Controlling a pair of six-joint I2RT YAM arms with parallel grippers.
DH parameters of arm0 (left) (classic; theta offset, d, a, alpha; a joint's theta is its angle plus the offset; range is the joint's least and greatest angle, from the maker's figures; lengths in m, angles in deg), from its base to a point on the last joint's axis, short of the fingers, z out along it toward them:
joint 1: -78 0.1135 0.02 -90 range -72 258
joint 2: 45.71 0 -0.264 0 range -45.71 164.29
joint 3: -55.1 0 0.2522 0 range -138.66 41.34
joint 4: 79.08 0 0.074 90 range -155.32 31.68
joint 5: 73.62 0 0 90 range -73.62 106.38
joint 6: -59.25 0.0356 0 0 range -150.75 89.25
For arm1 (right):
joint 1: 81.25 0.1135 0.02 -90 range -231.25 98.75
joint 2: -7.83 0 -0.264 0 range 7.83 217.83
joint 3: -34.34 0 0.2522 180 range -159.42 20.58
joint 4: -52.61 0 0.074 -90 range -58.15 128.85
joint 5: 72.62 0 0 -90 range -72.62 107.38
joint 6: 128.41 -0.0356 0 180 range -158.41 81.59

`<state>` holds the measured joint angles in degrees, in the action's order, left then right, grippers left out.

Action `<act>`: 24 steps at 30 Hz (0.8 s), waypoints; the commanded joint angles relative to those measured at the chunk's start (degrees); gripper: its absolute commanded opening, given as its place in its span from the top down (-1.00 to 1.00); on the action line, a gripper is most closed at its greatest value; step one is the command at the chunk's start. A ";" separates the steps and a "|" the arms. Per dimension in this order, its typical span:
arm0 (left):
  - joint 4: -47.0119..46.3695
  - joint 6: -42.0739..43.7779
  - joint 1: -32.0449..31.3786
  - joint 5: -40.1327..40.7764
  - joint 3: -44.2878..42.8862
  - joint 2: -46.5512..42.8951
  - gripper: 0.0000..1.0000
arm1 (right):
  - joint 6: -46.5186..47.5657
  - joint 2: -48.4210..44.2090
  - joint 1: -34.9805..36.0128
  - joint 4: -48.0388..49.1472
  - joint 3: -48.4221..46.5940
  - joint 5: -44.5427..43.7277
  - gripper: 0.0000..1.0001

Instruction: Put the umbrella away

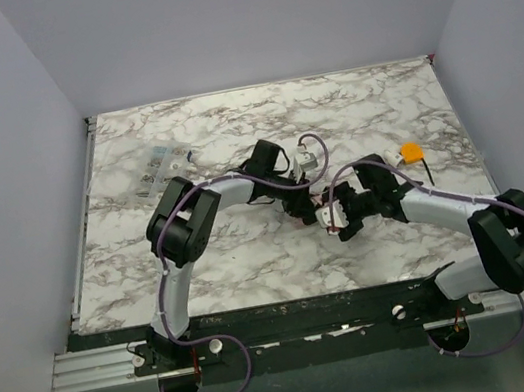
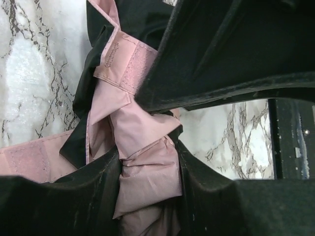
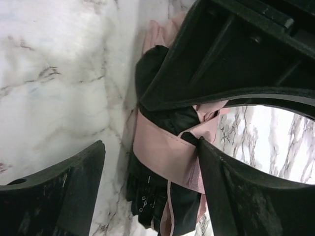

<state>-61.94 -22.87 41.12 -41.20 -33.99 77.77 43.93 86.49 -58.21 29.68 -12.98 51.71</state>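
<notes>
1. Table [image 1: 228, 121]: marble-patterned. Both arms meet near its centre, slightly toward 3 o'clock.
2. Umbrella [image 2: 147, 172]: collapsed, its pink and dark folds bunched. It lies on the table under the two end effectors, and the top view hardly shows it.
3. Left end effector [image 2: 142, 132]: clamped on the umbrella's gathered pink fabric, holding the bundle.
4. Right end effector [image 3: 162, 142]: jaws apart, straddling the bundle. Whether a pad bears on the fabric cannot be told.
5. Pink strap [image 3: 170, 155]: wrapped across the dark folds. In the left wrist view a fastening tab [image 2: 130, 64] at 12 o'clock of the grip looks loose.
6. Orange object [image 1: 410, 149]: at 2 o'clock of the end effectors, apart from them.
7. Clear packet [image 1: 161, 168]: at 10 o'clock, well apart.
8. Step in hand, as judged: cinching the folded canopy with its strap while one arm steadies it.
9. Next move, as judged: the right end effector should take the strap end and press the fastening faces together without loosening the folds.
</notes>
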 commanded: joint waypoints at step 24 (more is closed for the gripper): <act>6.65 -14.62 4.03 -0.62 8.29 -0.52 -0.01 | -7.46 19.23 4.20 -30.01 -13.15 -6.49 0.52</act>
<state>-54.60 -32.03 45.38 -49.88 -35.63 79.96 38.21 100.26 -53.51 19.82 -27.82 46.88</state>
